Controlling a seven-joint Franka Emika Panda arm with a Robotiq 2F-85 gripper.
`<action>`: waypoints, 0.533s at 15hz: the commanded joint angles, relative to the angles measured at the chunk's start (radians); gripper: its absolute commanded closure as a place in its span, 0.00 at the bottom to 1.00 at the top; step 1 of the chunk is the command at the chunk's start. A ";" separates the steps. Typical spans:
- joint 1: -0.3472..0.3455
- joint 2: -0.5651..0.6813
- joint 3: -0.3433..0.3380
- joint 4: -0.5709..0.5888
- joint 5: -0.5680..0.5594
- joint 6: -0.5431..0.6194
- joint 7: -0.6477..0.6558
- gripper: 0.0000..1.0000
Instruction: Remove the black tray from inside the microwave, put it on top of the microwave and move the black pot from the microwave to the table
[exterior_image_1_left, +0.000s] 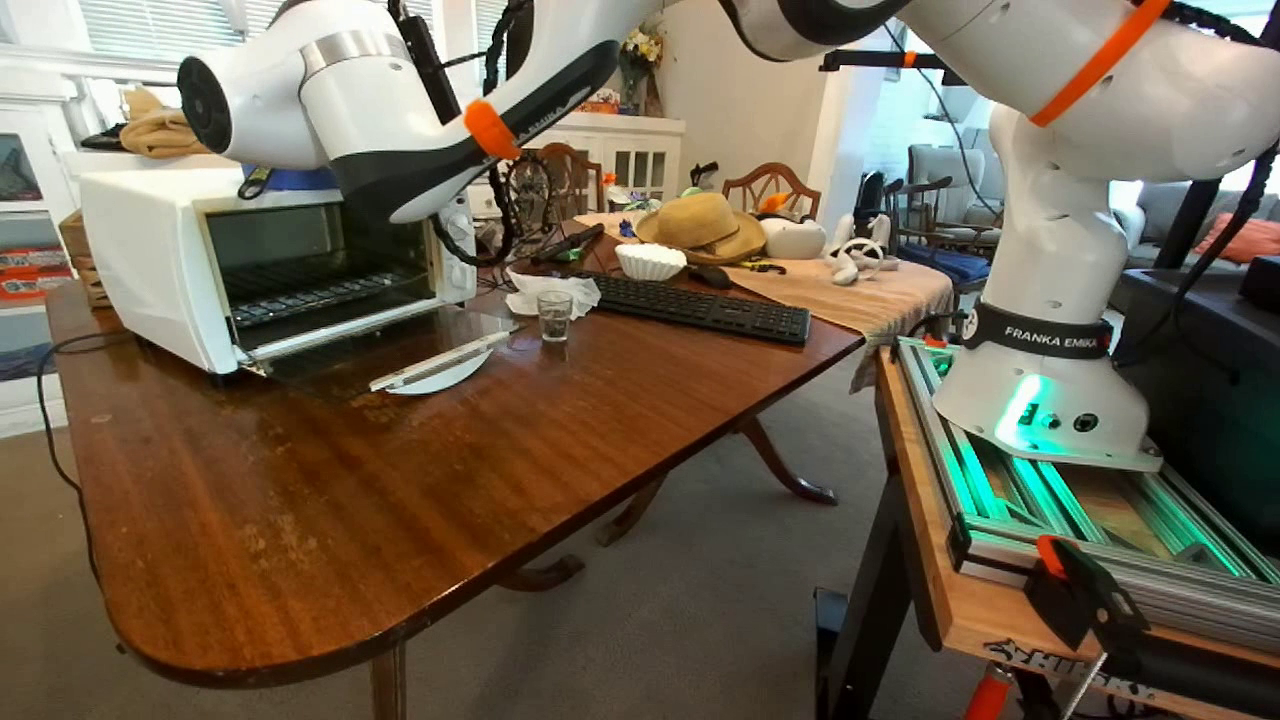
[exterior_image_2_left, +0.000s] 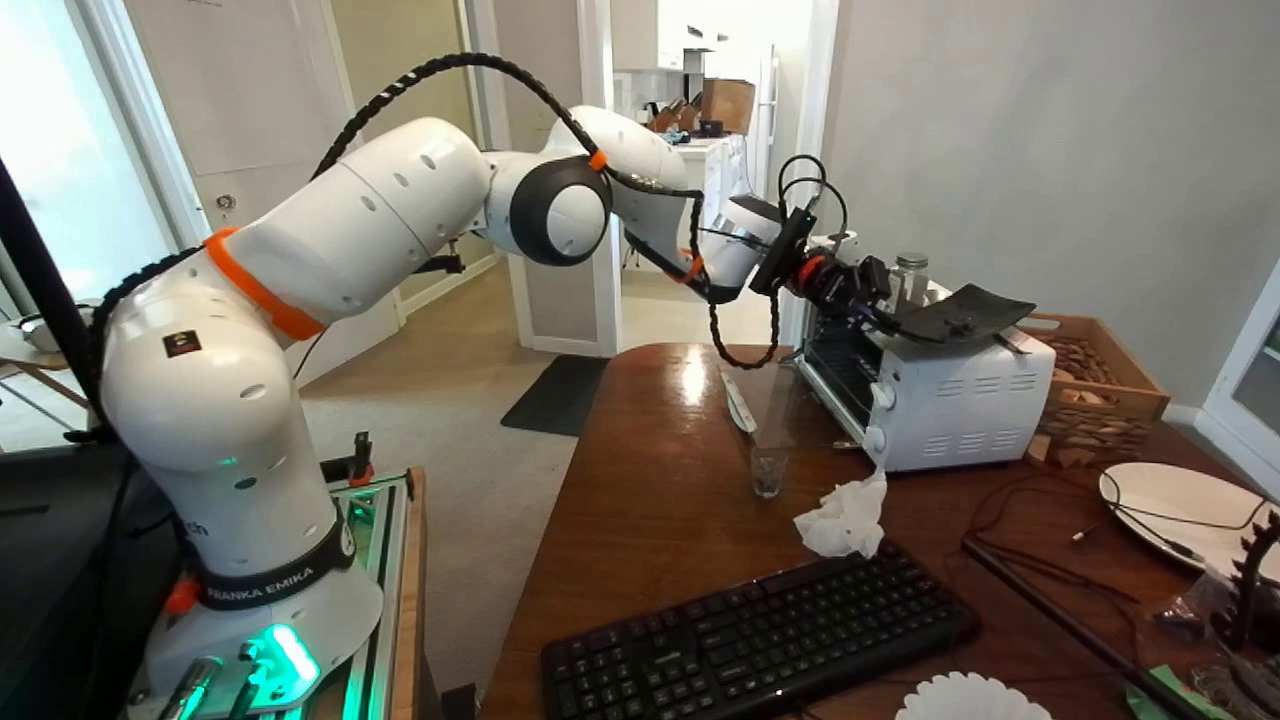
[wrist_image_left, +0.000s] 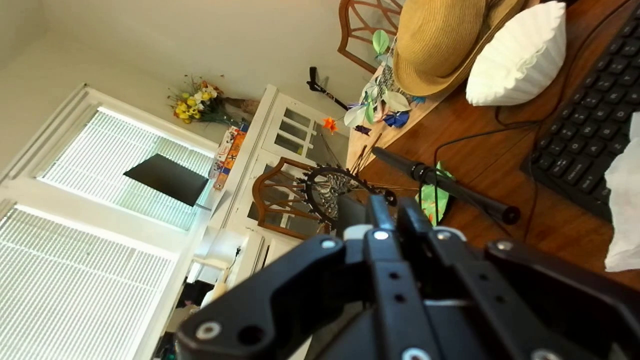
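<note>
Squeezed nearly together in the wrist view, the hand (wrist_image_left: 396, 212) leaves only a narrow slit between its two fingers (wrist_image_left: 382, 245). In an exterior view its tips meet the near edge of the black tray (exterior_image_2_left: 990, 308), so I take it to be pinching that thin sheet, though the contact itself is too small to make out clearly.

The tray is over the top of the toaster oven (exterior_image_2_left: 970, 410), out of its cavity (exterior_image_1_left: 275, 235) and near a glass jar (exterior_image_2_left: 908, 275); it looks tilted or bowed rather than flat, and I cannot tell whether any of it rests on the top. Taking it out, then, is done, and setting it down seems to be the present step: the sheet has yet to be let go.

Below, the door (exterior_image_1_left: 395, 345) is lowered, and a wire rack (exterior_image_1_left: 330, 297) shows inside. The black pot does not show in any view. Part of the cavity lies behind the arm (exterior_image_1_left: 400, 175), so it may well sit in there, but that is a guess. On the table (exterior_image_1_left: 330, 500) I see a small glass (exterior_image_1_left: 556, 318), a keyboard (exterior_image_1_left: 697, 308) and a white fluted bowl (exterior_image_1_left: 650, 262), and no dark pot among them.

By my reckoning the task is roughly half finished. What is left: lay the tray steady, free the fingers, back away, then find the pot and bring it to the table.
</note>
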 joint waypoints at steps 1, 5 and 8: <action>0.020 0.057 -0.021 0.088 -0.017 -0.020 -0.045 0.97; 0.029 0.078 -0.030 0.119 -0.015 -0.017 -0.061 0.97; 0.035 0.092 -0.037 0.142 -0.012 -0.015 -0.073 0.97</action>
